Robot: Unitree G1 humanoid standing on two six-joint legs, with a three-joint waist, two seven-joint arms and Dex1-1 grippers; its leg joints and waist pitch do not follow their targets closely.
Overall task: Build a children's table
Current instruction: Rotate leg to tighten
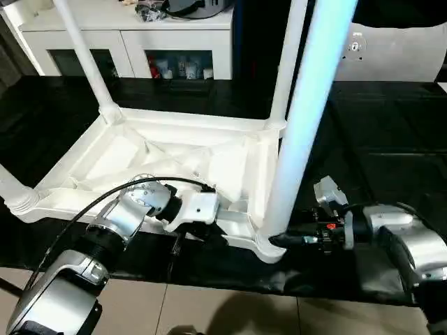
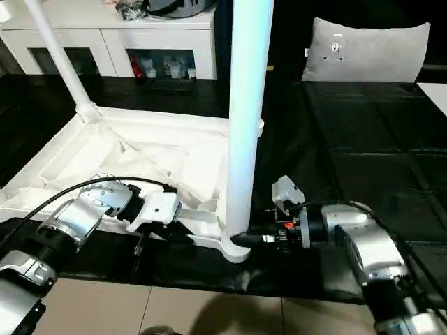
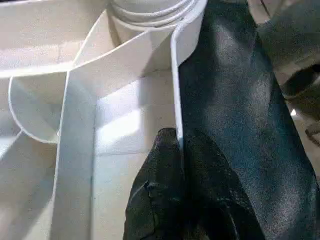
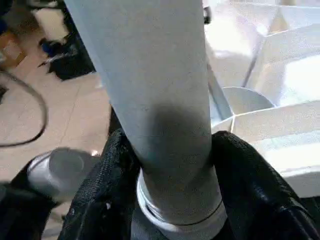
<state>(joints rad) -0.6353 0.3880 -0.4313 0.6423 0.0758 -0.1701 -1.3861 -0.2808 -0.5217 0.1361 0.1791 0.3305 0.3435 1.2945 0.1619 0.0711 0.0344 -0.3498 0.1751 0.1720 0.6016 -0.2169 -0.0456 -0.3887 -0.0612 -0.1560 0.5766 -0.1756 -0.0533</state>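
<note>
- The tabletop (image 1: 174,157) lies upside down on the black work surface (image 1: 391,153), ribbed underside facing up.
- Four legs stand in its corner sockets: the near right leg (image 1: 307,112) rises tall, close to the camera, the far right leg (image 1: 288,63) is behind it, the far left leg (image 1: 84,52) leans a little, and the near left leg (image 1: 12,190) is at the picture's edge.
- Right gripper (image 2: 241,239) is down at the base of the near right leg, its two black fingers (image 4: 257,185) clamped on either side of the tube just above the socket collar.
- Left gripper (image 3: 179,142) is on the tabletop's near edge, beside that same corner; its fingers are pinched together on the thin white rim wall.
- A white cabinet (image 1: 133,38) stands beyond the work surface, a grey cushion (image 2: 370,49) off to the far right.
</note>
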